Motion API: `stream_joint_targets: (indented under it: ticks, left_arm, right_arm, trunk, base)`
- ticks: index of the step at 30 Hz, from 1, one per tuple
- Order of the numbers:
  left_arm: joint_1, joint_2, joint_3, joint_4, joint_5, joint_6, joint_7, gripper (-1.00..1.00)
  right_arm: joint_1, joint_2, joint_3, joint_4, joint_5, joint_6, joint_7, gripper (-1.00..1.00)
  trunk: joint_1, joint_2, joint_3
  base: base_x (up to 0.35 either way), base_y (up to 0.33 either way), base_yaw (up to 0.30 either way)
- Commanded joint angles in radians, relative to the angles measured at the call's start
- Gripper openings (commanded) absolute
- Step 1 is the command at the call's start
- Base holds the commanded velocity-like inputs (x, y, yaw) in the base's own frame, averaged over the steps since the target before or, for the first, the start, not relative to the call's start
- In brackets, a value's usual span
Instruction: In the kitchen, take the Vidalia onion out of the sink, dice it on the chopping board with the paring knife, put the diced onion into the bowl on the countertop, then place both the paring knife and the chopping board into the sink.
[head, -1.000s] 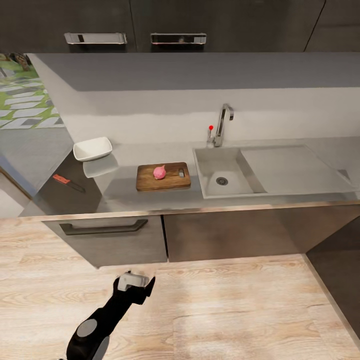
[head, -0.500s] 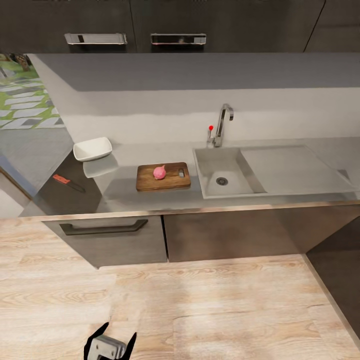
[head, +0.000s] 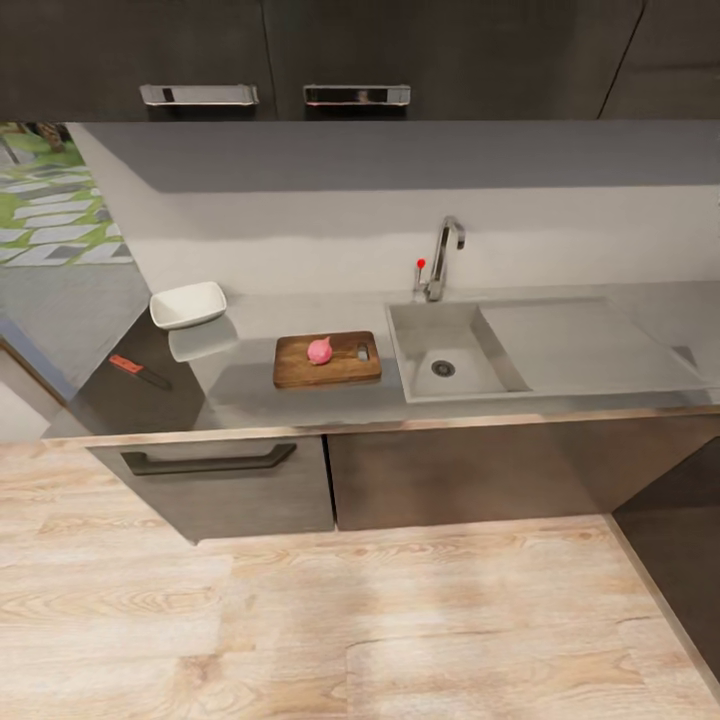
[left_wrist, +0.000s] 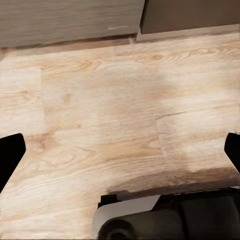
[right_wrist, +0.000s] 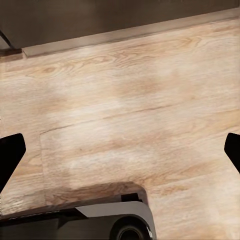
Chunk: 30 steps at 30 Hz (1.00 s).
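The pinkish Vidalia onion (head: 319, 350) rests whole on the dark brown chopping board (head: 345, 368), which lies on the grey countertop (head: 300, 405) just left of the sink (head: 445, 350). The basin holds nothing but its drain, and the chrome tap (head: 440, 255) stands behind it. A white bowl (head: 187, 304) sits at the back left of the counter. The red-handled paring knife (head: 138, 371) lies near the counter's left end. My left gripper (left_wrist: 120, 155) and right gripper (right_wrist: 120, 155) both hang open over the wooden floor, with nothing between their fingers.
Dark cabinets with a long drawer handle (head: 208, 462) stand below the counter, and wall cabinets hang above. A drainboard (head: 580, 345) extends right of the basin. Pale plank floor (head: 400, 620) lies between me and the cabinets. My own base (left_wrist: 170, 215) shows under the left gripper.
The left arm has dropped out of the head view. The head camera has shifted slightly, so the counter sits a little lower in the picture. Onion, board, knife and bowl have not moved.
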Motion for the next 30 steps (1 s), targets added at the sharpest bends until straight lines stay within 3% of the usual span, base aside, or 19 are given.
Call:
stream_joint_targets:
  ticks: [1,7,11,16,30]
  left_arm:
    - [0.0,-0.003,0.002,0.026,0.011,-0.006,-0.002,1.0]
    - [0.0,-0.015,0.05,0.084,0.012,-0.011,-0.001,1.0]
    - [0.0,-0.039,0.087,0.098,0.022,-0.014,-0.001,1.0]
    - [0.0,-0.044,0.099,0.104,0.024,-0.015,-0.002,1.0]
    - [-0.001,-0.042,0.1,0.111,0.026,-0.012,-0.005,1.0]
  right_arm:
    - [0.0,0.0,0.006,0.001,-0.004,-0.003,-0.008,1.0]
    - [0.0,0.004,0.007,0.025,-0.003,-0.047,-0.008,1.0]
    - [0.0,0.005,0.007,0.052,-0.002,-0.077,-0.009,1.0]
    - [0.0,0.006,0.007,0.064,-0.004,-0.085,-0.009,1.0]
    - [0.0,0.004,0.007,0.066,-0.003,-0.087,-0.008,1.0]
  trunk:
    - [0.001,-0.001,0.001]
    - [0.001,-0.001,0.01]
    - [0.001,-0.001,0.017]
    - [0.001,-0.001,0.025]
    - [0.001,-0.001,0.046]
  base:
    - [0.0,0.0,0.0]
    - [0.0,0.0,0.0]
    - [0.0,0.0,0.0]
    - [0.022,0.07,0.0]
    - [0.062,0.294,-0.133]
